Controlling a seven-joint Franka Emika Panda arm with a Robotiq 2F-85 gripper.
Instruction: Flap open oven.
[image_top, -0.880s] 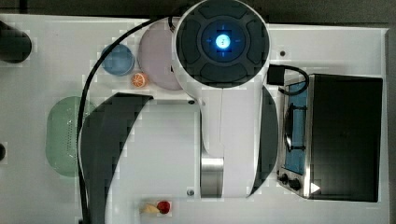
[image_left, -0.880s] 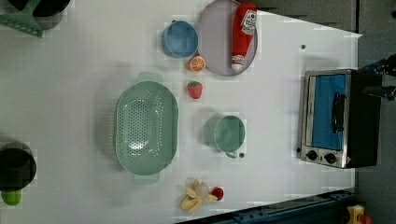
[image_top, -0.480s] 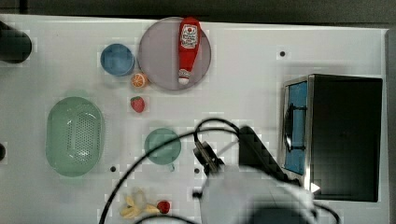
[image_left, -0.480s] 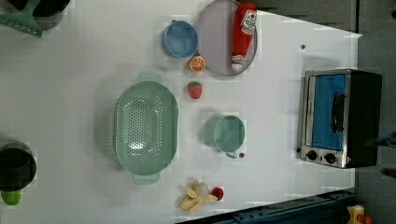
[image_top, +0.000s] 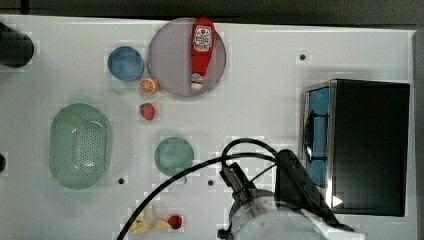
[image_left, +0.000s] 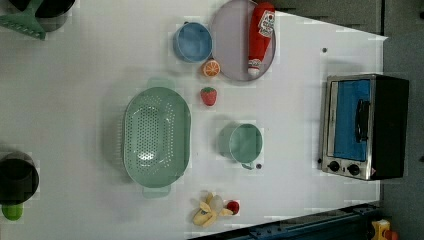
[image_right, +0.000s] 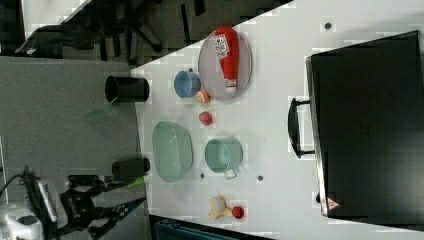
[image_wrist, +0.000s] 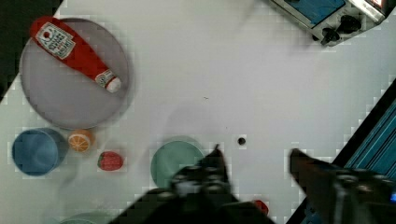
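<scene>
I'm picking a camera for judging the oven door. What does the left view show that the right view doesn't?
Left view alone: the oven's blue glass door face-on, shut, and its two black knobs. Right view: more of the oven's black top, with the door handle seen edge-on, sticking out from the front. Both share the handle, the green cup, the ketchup bottle on the plate and the colander.

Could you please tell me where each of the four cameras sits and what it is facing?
Top view: overhead, looking down on the table; the arm enters at the bottom edge.
Left view: high, facing the oven door.
Right view: high behind the oven, seeing its black top.
Wrist view: on the arm, looking down past the open gripper at the table.
All four show the ketchup bottle on its plate.
</scene>
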